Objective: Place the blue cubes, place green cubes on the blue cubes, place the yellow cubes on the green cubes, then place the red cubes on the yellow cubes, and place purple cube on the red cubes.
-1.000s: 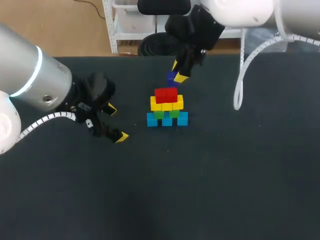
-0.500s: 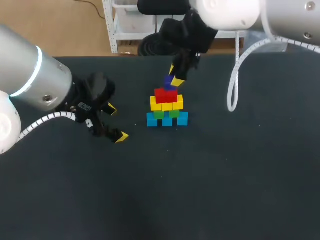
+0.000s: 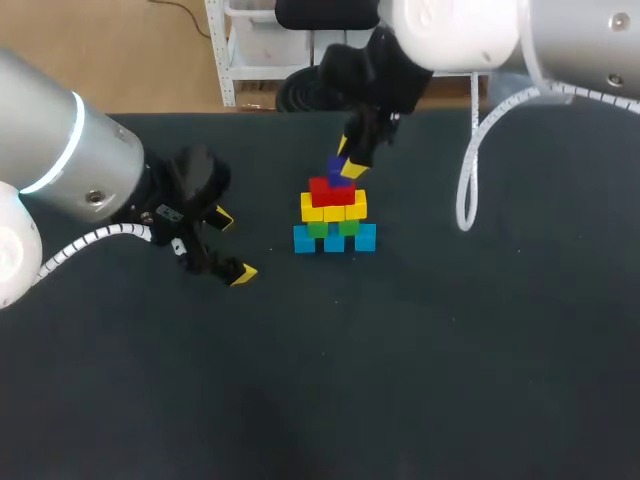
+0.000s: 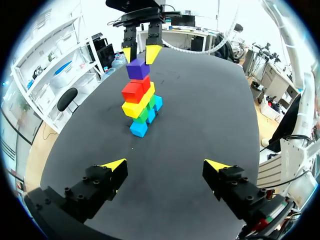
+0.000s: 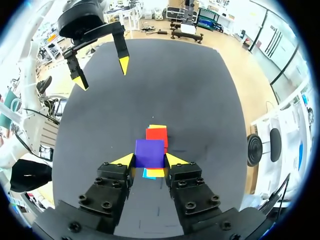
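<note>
A small pyramid stands mid-table: blue cubes (image 3: 335, 239) at the base, then green cubes (image 3: 333, 228), yellow cubes (image 3: 334, 209) and red cubes (image 3: 332, 189). My right gripper (image 3: 347, 160) is shut on the purple cube (image 3: 338, 168) directly over the red cubes; I cannot tell whether it touches them. The right wrist view has the purple cube (image 5: 149, 153) clamped between both fingers, with the red cubes (image 5: 157, 134) below. In the left wrist view the purple cube (image 4: 138, 69) tops the stack. My left gripper (image 3: 232, 245) is open and empty, left of the pyramid.
The dark table (image 3: 420, 360) carries nothing besides the pyramid. My left arm (image 3: 60, 160) comes in over the table's left part, and a white cable (image 3: 470, 190) hangs from my right arm at the right of the stack.
My right gripper has carried the purple cube down and slightly left, onto the top of the red cubes. The left arm has kept still.
</note>
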Motion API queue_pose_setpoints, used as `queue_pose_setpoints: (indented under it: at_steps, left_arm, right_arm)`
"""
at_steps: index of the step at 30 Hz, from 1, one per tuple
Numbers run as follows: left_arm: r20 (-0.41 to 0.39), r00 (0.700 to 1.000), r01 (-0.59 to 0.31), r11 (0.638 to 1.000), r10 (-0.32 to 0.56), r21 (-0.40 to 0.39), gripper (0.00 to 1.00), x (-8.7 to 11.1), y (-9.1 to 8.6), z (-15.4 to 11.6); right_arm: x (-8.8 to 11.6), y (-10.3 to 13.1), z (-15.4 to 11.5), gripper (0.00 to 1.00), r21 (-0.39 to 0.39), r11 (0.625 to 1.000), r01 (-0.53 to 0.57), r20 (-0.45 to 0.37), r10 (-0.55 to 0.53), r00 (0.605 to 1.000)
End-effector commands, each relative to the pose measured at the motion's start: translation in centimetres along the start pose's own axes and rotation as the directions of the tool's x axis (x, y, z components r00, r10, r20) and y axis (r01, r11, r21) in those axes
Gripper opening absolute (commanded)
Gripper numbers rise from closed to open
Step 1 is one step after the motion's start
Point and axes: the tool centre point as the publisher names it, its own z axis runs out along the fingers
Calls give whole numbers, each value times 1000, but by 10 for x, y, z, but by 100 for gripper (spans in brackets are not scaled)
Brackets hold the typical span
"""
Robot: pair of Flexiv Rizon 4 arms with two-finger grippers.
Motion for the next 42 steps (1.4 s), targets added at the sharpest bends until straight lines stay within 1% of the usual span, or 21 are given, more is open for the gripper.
queue_pose_setpoints:
  at_steps: [1,42]
  left_arm:
    - [-1,1000,1,1000,-1,-3,100,0,0,0]
    - [-1,1000,1,1000,-1,-3,100,0,0,0]
  right_arm:
    - [1,1,2,0,3,1000,1,-1,-1,1000]
    - [-5,-5,9,0,5,1000,11,-4,-11,1000]
